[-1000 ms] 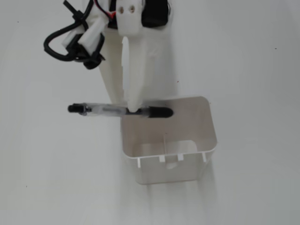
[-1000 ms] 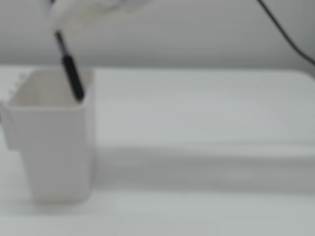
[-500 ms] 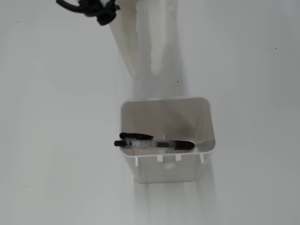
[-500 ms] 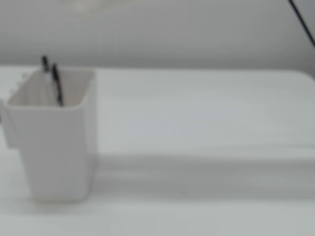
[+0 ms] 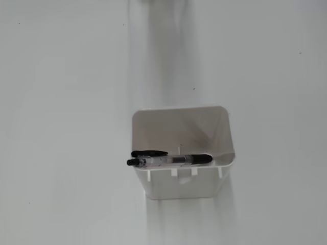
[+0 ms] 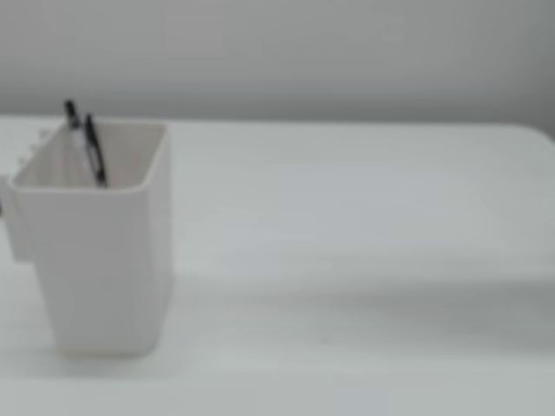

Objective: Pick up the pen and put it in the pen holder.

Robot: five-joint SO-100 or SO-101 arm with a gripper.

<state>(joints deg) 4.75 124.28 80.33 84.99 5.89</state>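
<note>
White and smooth-walled, the pen holder (image 6: pixel 104 251) is seen closest to the lens in a fixed view, standing upright at the left of the table (image 6: pixel 364 225). It is shaped as a tall, open-topped box with rounded corners, tapering slightly toward its base, and its surface looks like matte plastic. A flat tab is seen projecting from its left wall, near the rim. That picture is soft and blurred, so finer texture cannot be made out.

From above, in a fixed view, the pen holder (image 5: pixel 176 186) is shown as a rounded rectangle with a thin rim, and small ribs or clips are seen along the lower outer wall. Its pale inside is shaded toward the bottom.

The pen (image 5: pixel 171 161) is found inside the holder, leaned against the wall that carries the clips. Its barrel is clear and glossy, with black ends and a black clip beside it. Seen from the side, the pen (image 6: pixel 94 149) is tilted, its dark upper end rising just above the holder's rim at the far left corner.

The table is plain, white and almost unmarked, with only a few tiny dark specks and faint grey shadows around the holder.

No gripper is visible in either view, so whether it is spread or closed cannot be told.
</note>
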